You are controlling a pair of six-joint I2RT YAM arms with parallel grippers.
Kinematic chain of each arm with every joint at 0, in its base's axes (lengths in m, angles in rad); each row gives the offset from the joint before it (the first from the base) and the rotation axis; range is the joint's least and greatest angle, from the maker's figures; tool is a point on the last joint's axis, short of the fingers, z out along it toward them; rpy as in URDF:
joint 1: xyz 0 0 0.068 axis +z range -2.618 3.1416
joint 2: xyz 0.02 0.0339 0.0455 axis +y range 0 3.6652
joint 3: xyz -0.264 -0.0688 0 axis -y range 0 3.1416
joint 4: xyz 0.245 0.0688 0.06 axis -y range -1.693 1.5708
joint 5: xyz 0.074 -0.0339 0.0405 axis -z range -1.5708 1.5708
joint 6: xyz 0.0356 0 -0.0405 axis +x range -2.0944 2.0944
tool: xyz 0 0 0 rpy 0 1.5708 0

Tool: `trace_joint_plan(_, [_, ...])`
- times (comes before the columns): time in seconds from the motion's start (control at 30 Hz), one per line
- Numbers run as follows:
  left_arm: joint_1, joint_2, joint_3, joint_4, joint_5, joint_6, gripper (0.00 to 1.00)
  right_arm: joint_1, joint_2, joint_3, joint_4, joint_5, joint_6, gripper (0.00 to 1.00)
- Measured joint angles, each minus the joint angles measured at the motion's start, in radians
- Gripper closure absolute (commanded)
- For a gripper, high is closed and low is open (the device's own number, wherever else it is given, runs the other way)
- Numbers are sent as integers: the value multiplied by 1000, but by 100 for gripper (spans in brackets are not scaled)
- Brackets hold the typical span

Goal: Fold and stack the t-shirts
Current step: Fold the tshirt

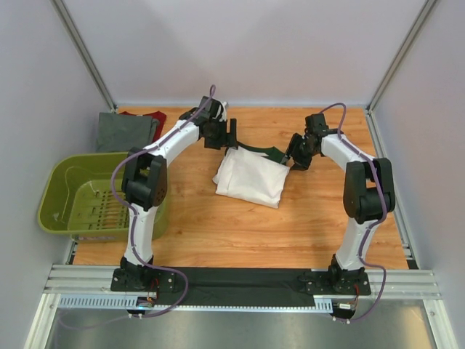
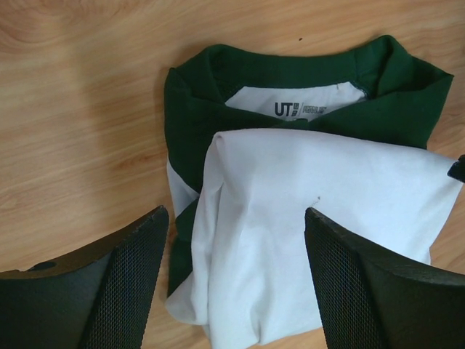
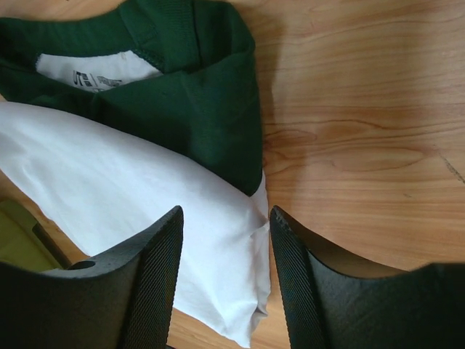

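The white t-shirt (image 1: 251, 178) with a dark green collar (image 2: 211, 94) lies folded at the middle of the table. My left gripper (image 1: 231, 137) hovers over its far left corner. In the left wrist view the left gripper (image 2: 236, 247) stands open, its fingers wide on either side of the white fold (image 2: 320, 182). My right gripper (image 1: 296, 158) is at the shirt's far right corner. In the right wrist view the right gripper (image 3: 225, 240) has its jaws apart around the white edge (image 3: 240, 240), not pinching it. A folded grey t-shirt (image 1: 127, 131) lies at the back left on a dark red one (image 1: 151, 116).
An olive-green plastic basket (image 1: 65, 211) stands at the table's left edge, next to the left arm. Grey walls close in the back and both sides. Bare wood (image 1: 240, 233) runs in front of the white shirt.
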Motion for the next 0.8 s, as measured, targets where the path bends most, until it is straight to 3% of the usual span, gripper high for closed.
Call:
trace_joint_plan(0.37, [-11,29,26,-1,2,20,18,0,23,0,-31,-15,-23,51])
trace_joint_plan(0.57, [-19,75,53,0,-1,24,25,0,36,0,-30,-24,-25,57])
trace_joint_plan(0.67, [-22,97,61,0,-2,25,34,0,49,3,-30,-30,-27,68])
trace_joint_plan(0.77, [-23,119,84,1,2,23,50,0,60,16,-31,-32,-31,87])
trace_joint_plan(0.8, [-23,127,95,5,5,21,66,0,62,22,-31,-32,-32,99])
